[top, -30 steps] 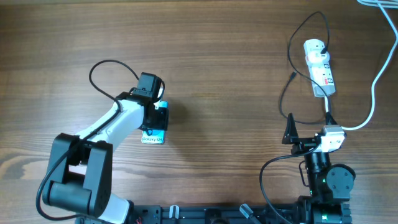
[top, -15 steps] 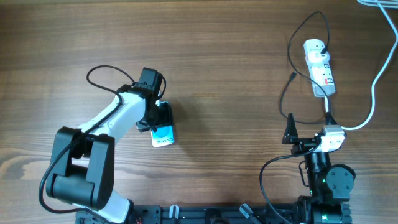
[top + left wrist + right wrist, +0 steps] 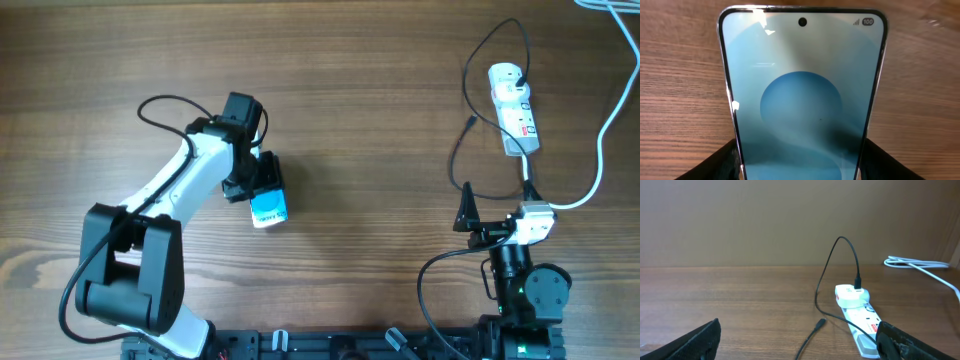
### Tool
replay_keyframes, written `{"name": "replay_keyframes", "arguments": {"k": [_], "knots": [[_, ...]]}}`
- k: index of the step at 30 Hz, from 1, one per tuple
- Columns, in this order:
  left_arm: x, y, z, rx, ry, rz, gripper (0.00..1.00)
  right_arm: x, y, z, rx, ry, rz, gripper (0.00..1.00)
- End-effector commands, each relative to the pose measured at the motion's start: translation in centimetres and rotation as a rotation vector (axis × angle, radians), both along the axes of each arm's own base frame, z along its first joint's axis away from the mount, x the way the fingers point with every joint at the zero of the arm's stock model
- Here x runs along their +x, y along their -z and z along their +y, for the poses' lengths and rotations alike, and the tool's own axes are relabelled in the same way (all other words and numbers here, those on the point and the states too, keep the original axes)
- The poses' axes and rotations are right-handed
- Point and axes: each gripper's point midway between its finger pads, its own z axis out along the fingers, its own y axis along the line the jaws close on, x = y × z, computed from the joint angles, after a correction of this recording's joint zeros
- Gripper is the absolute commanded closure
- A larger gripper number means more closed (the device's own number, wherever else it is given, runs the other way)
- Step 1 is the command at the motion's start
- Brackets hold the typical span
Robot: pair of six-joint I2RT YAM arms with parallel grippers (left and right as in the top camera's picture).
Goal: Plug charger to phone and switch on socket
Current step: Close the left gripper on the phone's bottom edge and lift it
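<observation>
My left gripper (image 3: 263, 185) is shut on the phone (image 3: 268, 210), a cyan-screened phone with a white strip at its near end, left of the table's middle. In the left wrist view the phone (image 3: 800, 95) fills the frame, its lower sides between my jaws (image 3: 800, 172). The white socket (image 3: 514, 110) lies at the far right, with the white adapter (image 3: 505, 75) plugged in. The charger cable's loose tip (image 3: 471, 121) lies left of the socket and shows in the right wrist view (image 3: 820, 323). My right gripper (image 3: 467, 208) is open and empty, short of the socket (image 3: 862, 330).
A thick white cord (image 3: 600, 150) runs from the socket's near end up along the right edge. The black charger cable loops between the socket and my right gripper. Bare wood lies between the two arms.
My left gripper has carried the phone to the right and turned it slightly. The right arm, the socket and the cable have not moved.
</observation>
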Motion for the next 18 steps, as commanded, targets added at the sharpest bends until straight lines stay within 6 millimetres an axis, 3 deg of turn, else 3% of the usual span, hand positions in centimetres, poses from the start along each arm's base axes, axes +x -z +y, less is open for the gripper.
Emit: {"name": "replay_keyframes", "arguments": {"k": [1, 8, 18], "knots": [[1.5, -2.0, -1.4, -0.064, -0.013, -0.025, 0.46, 0.0, -0.2, -0.1, -0.018, 0.008, -0.012, 0.0], [3.2, -4.3, -2.6, -0.122, -0.006, -0.068, 0.46, 0.0, -0.2, -0.1, -0.018, 0.008, -0.012, 0.0], [3.3, -4.4, -2.6, -0.123, -0.006, -0.072, 0.45, 0.0, -0.2, -0.1, -0.018, 0.008, -0.012, 0.0]]}}
